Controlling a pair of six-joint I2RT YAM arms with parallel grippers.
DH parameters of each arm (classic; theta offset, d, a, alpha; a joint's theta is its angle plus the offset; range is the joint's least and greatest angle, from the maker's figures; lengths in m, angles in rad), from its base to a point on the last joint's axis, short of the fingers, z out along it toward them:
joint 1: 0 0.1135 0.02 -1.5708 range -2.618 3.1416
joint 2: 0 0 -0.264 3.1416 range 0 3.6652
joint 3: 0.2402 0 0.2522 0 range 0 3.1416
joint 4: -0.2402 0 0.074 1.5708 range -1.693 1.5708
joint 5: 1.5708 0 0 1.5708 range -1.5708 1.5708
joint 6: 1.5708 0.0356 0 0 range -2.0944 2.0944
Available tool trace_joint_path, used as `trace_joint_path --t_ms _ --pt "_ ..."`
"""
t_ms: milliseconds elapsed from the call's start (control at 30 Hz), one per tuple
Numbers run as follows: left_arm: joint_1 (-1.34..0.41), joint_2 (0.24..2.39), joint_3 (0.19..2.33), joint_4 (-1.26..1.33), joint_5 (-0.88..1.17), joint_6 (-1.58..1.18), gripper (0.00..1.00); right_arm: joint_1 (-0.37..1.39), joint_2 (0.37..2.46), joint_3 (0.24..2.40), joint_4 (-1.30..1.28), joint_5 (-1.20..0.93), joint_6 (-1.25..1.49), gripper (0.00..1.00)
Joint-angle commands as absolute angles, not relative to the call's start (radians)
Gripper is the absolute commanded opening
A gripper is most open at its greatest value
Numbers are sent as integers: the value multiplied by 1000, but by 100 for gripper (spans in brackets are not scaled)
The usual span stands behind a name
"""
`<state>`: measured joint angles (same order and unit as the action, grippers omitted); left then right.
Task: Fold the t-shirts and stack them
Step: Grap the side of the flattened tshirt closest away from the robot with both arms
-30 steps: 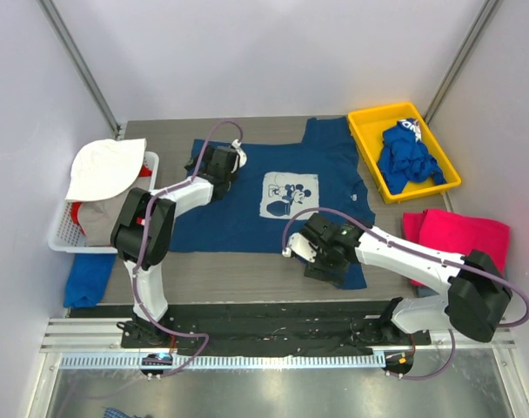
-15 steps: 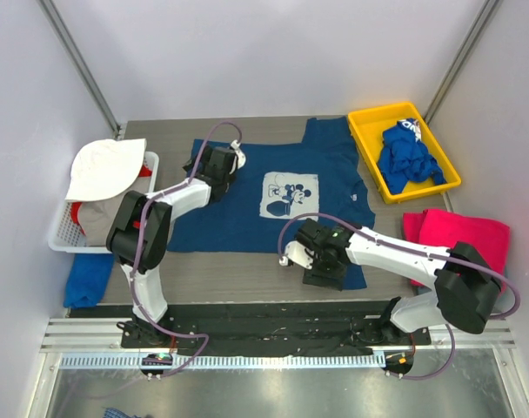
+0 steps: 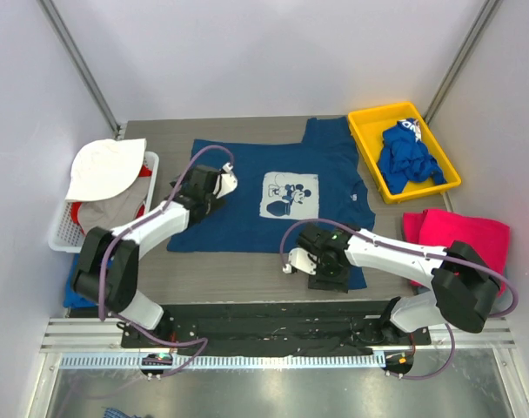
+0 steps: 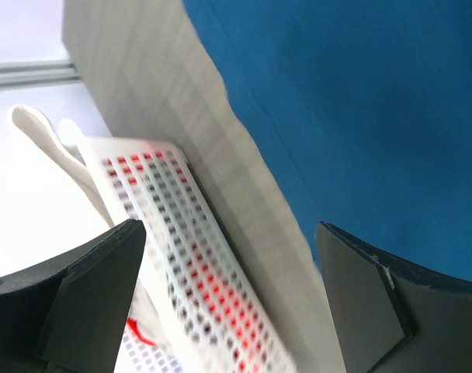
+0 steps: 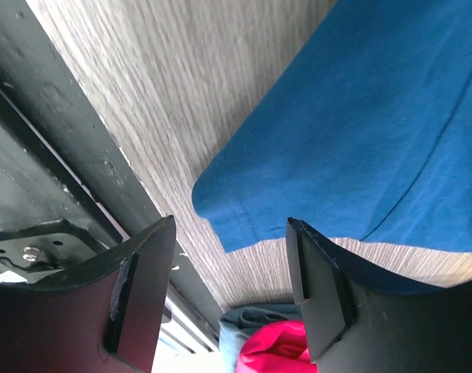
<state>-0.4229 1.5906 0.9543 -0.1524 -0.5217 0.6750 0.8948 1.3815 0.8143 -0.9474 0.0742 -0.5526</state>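
Your right gripper (image 5: 230, 233), jaws apart, sat over the near-right sleeve of the navy t-shirt (image 3: 247, 218) spread mid-table, while your left gripper (image 3: 204, 185) gaped at its left edge.

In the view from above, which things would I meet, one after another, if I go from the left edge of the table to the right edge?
white basket → navy t-shirt → yellow tray → magenta-pink t-shirt
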Motion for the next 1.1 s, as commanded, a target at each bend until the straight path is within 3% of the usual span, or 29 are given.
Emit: trace_joint_path --t_ms 0,400,1067 --pt "-417 1412 885 -322 -388 744 95 899 1362 793 -970 90 -586 65" --pt "-420 1213 704 -555 -337 768 95 899 1345 761 -930 126 -595 63" --pt "-420 1377 675 -410 -324 779 89 894 1373 762 -928 121 -597 59"
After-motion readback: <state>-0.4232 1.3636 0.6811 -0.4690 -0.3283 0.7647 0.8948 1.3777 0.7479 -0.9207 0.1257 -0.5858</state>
